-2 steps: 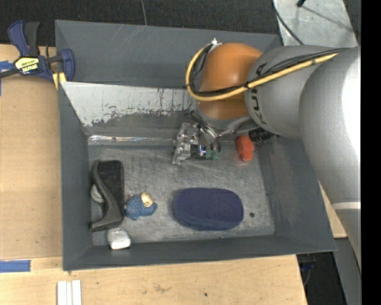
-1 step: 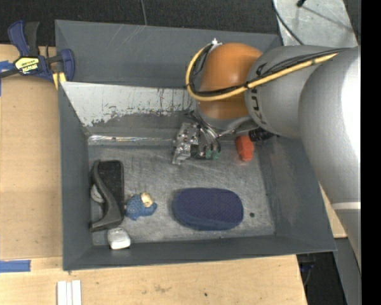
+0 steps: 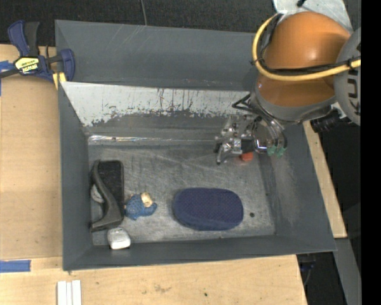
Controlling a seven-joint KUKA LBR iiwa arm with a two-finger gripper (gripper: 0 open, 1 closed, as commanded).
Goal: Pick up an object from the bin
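Navy oval pad [image 3: 207, 209], apart from fingers [image 3: 223, 149].

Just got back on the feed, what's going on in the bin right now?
The gripper hangs low over the far right floor of the bin, a small red-orange thing under it. The other things lie nearer: a dark blue oval pad, a small blue toy left of it, a black thing by the left wall, a small white piece in the near left corner. Nothing looks picked yet.
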